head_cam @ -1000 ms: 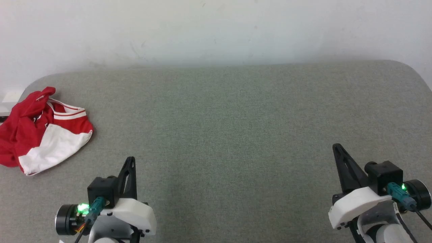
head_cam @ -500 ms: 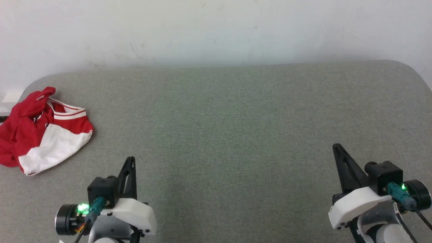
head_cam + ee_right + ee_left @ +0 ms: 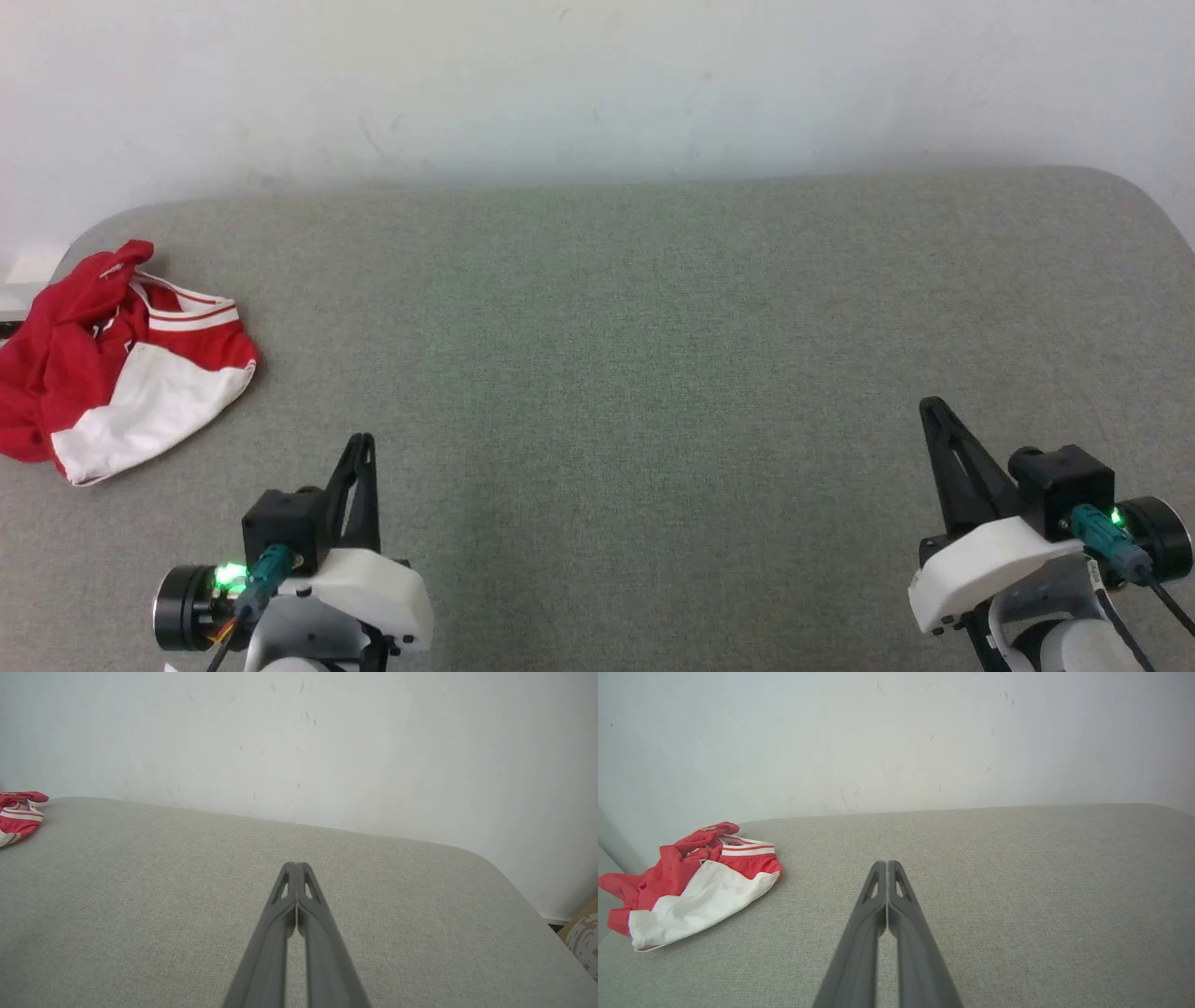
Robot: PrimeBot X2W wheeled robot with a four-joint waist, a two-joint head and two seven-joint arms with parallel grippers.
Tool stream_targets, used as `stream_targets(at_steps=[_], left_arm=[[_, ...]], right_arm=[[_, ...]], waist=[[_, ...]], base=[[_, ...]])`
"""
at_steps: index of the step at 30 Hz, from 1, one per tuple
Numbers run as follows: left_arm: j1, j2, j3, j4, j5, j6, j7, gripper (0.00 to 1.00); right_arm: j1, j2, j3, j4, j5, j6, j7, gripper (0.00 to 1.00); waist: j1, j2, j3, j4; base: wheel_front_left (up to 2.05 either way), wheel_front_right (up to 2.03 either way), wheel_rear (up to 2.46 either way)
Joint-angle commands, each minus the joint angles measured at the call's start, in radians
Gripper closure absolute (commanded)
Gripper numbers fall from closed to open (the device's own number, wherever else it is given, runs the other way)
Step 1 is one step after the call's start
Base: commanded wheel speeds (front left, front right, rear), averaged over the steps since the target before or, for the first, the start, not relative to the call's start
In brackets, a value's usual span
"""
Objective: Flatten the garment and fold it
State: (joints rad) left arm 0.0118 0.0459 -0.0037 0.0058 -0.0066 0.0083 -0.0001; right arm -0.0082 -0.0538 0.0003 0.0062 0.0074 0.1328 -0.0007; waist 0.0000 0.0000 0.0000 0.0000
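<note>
Left tool (image 3: 887, 863): fingers pressed together tip to tip, nothing between them, pointing toward the wall (image 3: 597, 84) over the counter (image 3: 607, 327). It doesn't touch the surface. Right tool (image 3: 295, 864): same, fingers pressed together, empty, aimed at the wall over the counter's right part. In the head view the two tools are well apart, left one lower left, right one lower right, green lights (image 3: 224, 576) lit at both wrists. Counter: grey woven covering, rounded far corners. Garment (image 3: 121, 364): red with a white panel and red-and-white stripe trim, crumpled in a heap at the counter's left edge. It is ahead and left of the left tool, not touching it, and far from the right tool. Wall white, scuffed. Right wrist view: tan patterned thing (image 3: 581, 938) past the counter's right edge, can't tell what.
</note>
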Motion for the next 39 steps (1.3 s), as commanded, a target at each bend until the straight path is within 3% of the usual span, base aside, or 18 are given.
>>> stream_targets(at_steps=[1,22,39], left_arm=[[0.0,0.0,0.0,0.0,0.0,0.0,0.0,0.0],[-0.001,0.0,-0.021,0.017,-0.022,0.012,-0.039,0.0],[0.005,0.001,-0.034,0.03,-0.037,0.022,-0.072,0.0]], right_arm=[[0.0,0.0,0.0,0.001,0.0,0.0,0.0,0.0],[0.005,0.0,-0.011,0.008,0.008,0.0,-0.038,0.0],[0.014,0.001,-0.007,0.018,0.005,-0.001,-0.072,0.0]], waist=[[0.0,0.0,0.0,0.0],[0.0,0.0,0.004,0.009],[0.0,0.0,-0.006,0.066]], base=[[0.0,0.0,0.0],[0.0,0.0,0.0],[0.0,0.0,0.0]])
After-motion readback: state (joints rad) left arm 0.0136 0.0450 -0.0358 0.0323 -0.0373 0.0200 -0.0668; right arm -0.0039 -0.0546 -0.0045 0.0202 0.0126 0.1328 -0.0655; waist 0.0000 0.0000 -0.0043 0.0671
